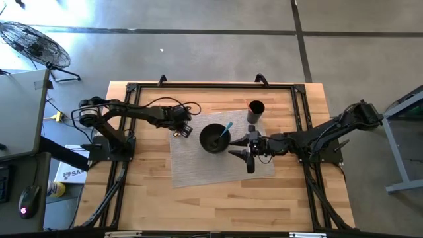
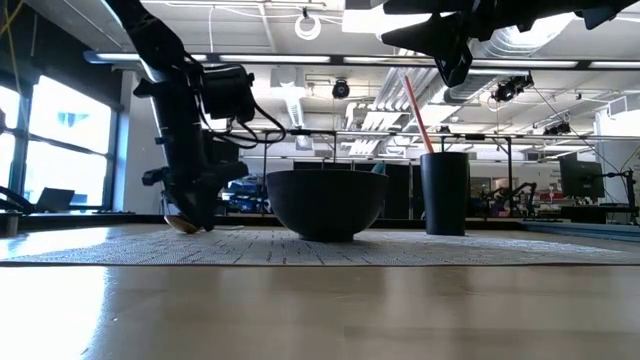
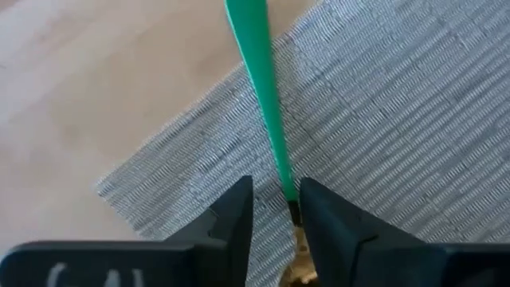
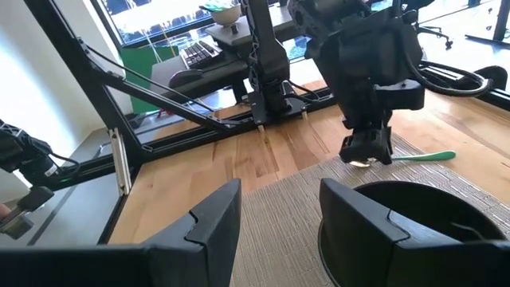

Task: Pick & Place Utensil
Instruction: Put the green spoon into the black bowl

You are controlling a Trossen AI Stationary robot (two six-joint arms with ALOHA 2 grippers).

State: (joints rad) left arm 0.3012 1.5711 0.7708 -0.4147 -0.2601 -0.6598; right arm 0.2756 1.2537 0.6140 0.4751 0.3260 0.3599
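Observation:
A green-handled utensil (image 3: pixel 259 88) lies on the grey woven mat (image 1: pixel 198 168) near its far left corner, the handle (image 4: pixel 426 156) reaching past the weave. My left gripper (image 3: pixel 275 211) stands over the thin end of that handle, pointing down, closing on it. A black bowl (image 1: pixel 213 139) sits mid-mat with a blue utensil (image 1: pixel 227 127) leaning on its rim. My right gripper (image 1: pixel 239 153) hovers open just right of the bowl, above the mat, touching nothing. My left gripper has the green utensil between its two fingers at the handle's thin end (image 3: pixel 285 185), where it meets a tan part (image 3: pixel 300 253). The fingers (image 3: pixel 319 219) come from above, pointing down, across the handle. The wide end of the handle reaches past the mat's edge, over bare wood.
A tall black cup (image 1: pixel 256 109) stands on the mat's far edge, right of the bowl, with a red stick (image 2: pixel 415 105) leaning out of it. Bare wooden table (image 1: pixel 145 192) lies left of and in front of the mat. A black frame rail (image 1: pixel 211 86) runs along the far edge.

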